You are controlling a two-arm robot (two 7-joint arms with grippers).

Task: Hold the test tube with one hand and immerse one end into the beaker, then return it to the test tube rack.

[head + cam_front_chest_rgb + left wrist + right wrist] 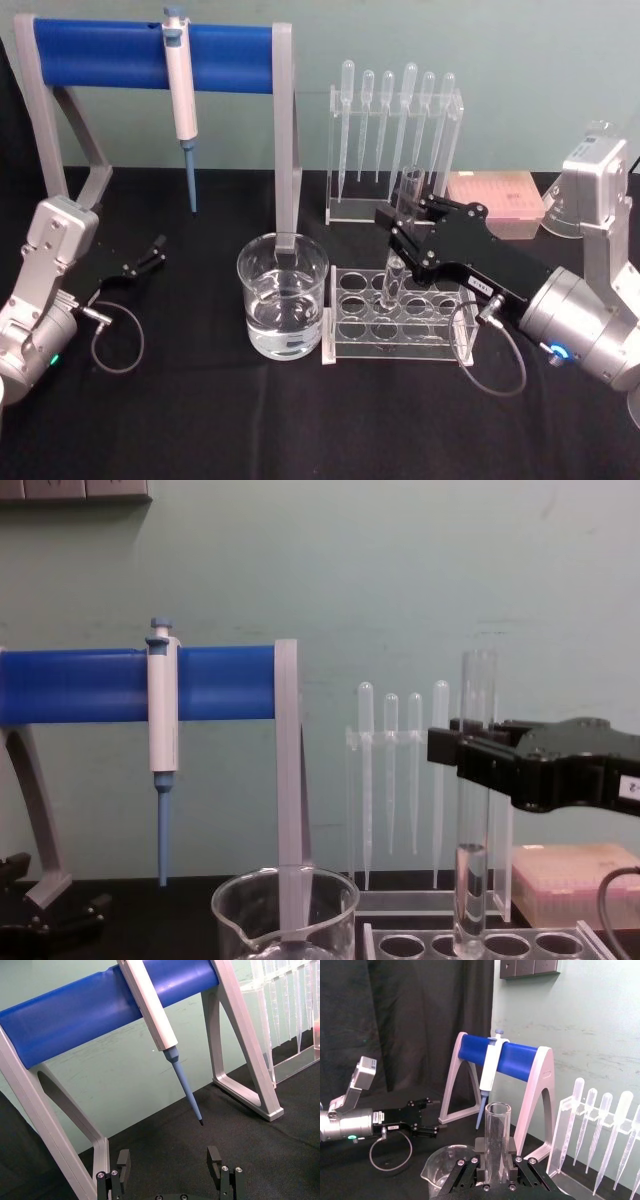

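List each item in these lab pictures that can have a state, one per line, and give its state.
Test tube: upright, gripped, lower end just above the tube rack.
Beaker: upright, part filled with clear liquid.
Right end effector: shut on the test tube.
Left end effector: open, holding nothing, low by the table.
Pipettor: hanging on the blue stand.
Plastic pipettes: standing in their holder.

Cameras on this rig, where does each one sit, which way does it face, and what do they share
Head: high, looking down at beaker, rack, both arms.
Chest: low, looking across the table at right gripper clamping the test tube.
Left wrist: behind open left gripper, facing the pipette stand.
Right wrist: behind its gripper, facing the tube and left arm.
Shared: the blue stand.
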